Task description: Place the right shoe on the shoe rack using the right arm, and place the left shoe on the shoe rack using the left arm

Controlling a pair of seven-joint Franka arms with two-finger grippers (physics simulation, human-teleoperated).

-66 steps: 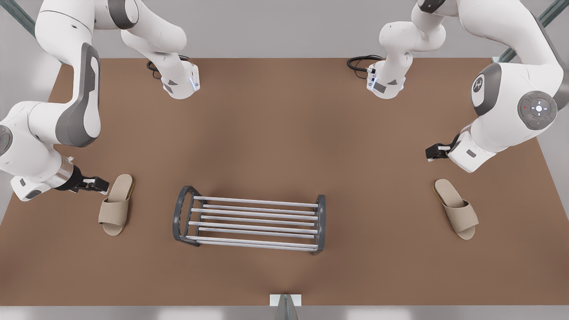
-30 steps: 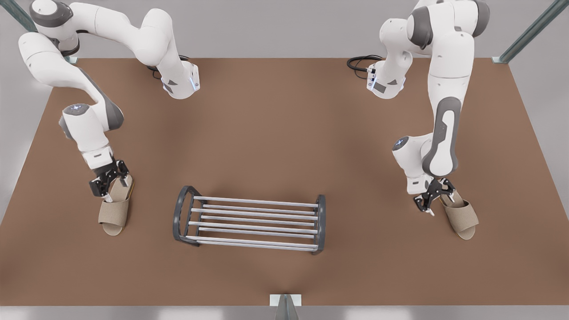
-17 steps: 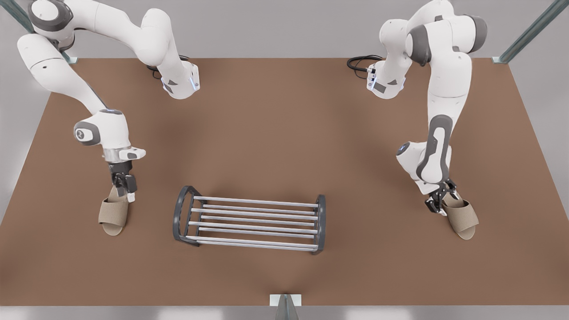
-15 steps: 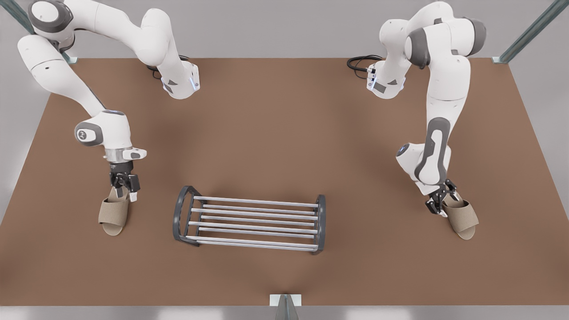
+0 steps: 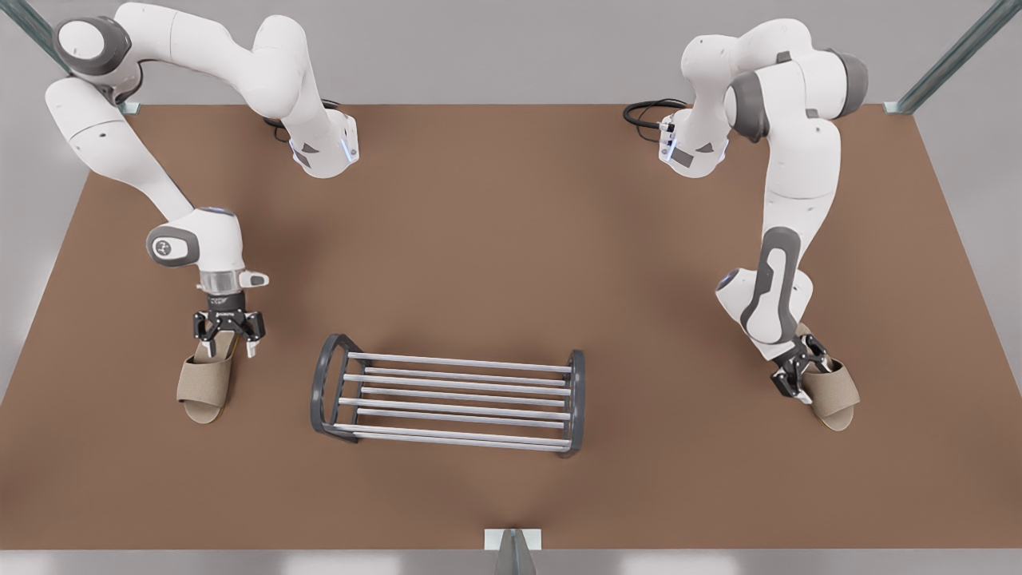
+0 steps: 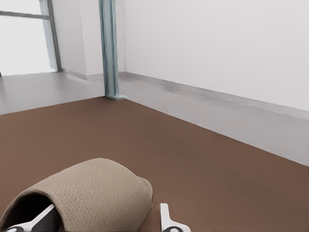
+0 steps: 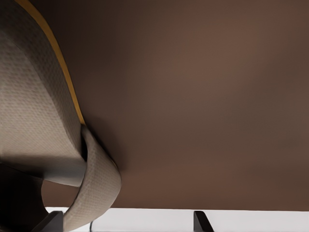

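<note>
left shoe (image 5: pixel 832 393) strap between left fingers (image 6: pixel 166 220) | right shoe (image 5: pixel 205 385) at right fingers (image 5: pixel 251 346)

A brown table (image 5: pixel 495 239), black cables (image 5: pixel 643 112), teal corner posts (image 6: pixel 110 48).

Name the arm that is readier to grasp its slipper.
Left, probably. The left gripper is open astride the side of the left shoe strap, one finger inside it, ready to close. The right gripper is open at the strap of the right shoe.
</note>
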